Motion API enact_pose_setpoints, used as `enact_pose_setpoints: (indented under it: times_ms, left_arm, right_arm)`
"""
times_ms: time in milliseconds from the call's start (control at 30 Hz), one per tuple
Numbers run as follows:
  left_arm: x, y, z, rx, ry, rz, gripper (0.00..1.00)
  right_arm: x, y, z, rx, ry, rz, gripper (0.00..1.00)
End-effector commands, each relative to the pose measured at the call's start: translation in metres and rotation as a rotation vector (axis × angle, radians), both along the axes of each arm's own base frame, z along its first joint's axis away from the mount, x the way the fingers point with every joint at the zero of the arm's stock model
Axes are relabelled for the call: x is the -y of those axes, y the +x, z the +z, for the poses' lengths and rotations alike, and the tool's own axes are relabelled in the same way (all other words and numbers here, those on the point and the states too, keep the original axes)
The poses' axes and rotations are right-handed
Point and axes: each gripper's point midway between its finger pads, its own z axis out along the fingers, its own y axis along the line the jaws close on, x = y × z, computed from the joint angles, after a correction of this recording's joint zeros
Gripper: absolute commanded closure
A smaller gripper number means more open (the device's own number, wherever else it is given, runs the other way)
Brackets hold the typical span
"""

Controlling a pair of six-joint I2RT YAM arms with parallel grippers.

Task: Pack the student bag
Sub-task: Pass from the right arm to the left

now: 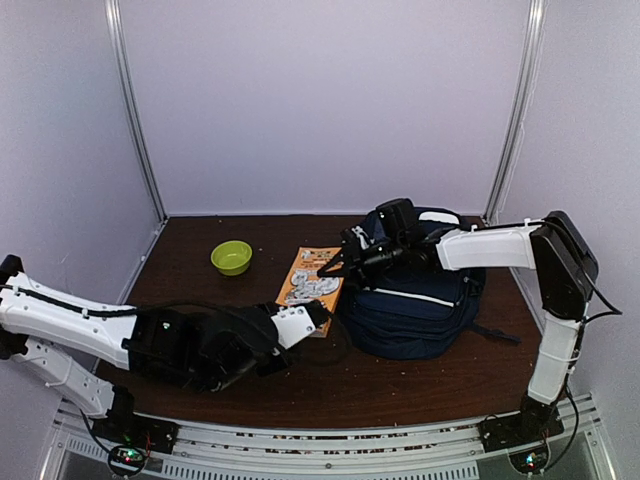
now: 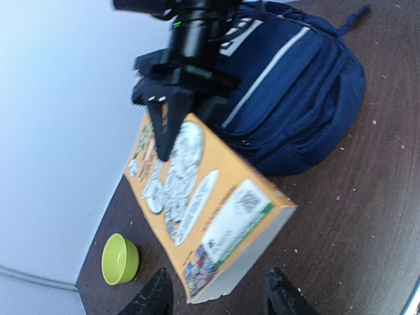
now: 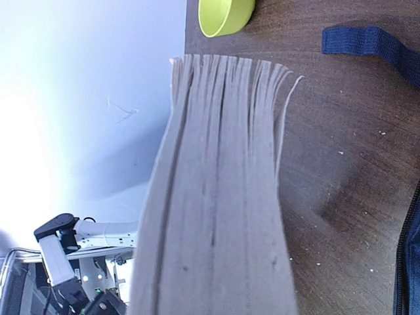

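Jaws of right gripper point(image 2: 178, 125) closed on right edge of book point(image 2: 197, 210), 1 finger on orange cover, just left of student bag point(image 1: 412, 300). Left gripper point(image 2: 216, 285) wide open, 2 fingers flanking book's near end, no contact visible. Bag lies front-up on table point(image 1: 420, 385), right arm reaching over it. Only right wrist view shows book's fanned page edges. Only top view shows both arms whole. Green bowl point(image 1: 231, 257) well left of bag.

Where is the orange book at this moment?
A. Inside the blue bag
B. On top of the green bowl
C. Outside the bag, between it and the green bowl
C: in the top view the orange book is outside the student bag, with the green bowl on its other side.
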Motion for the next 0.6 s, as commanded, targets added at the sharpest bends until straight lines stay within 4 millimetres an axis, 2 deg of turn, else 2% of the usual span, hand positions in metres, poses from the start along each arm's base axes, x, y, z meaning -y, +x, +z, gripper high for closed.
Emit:
enact_pose_setpoints:
  times_ms: [0,133,367,567]
  left_arm:
    - [0.034,-0.017,0.005,0.107,0.090,-0.136,0.51]
    - [0.042,-0.014,0.000,0.179,0.127,-0.148,0.51]
    - [0.054,-0.005,-0.021,0.298,0.296,-0.161,0.50]
    - [0.052,0.005,-0.033,0.286,0.332,-0.143,0.50]
  right_arm:
    - [-0.005,-0.005,0.033,-0.013,0.130,0.026,1.00]
    - [-0.005,-0.007,0.036,-0.022,0.143,0.026,1.00]
    - [-0.002,-0.012,0.037,-0.051,0.156,0.023,1.00]
    - [-0.002,-0.011,0.040,-0.067,0.176,0.024,1.00]
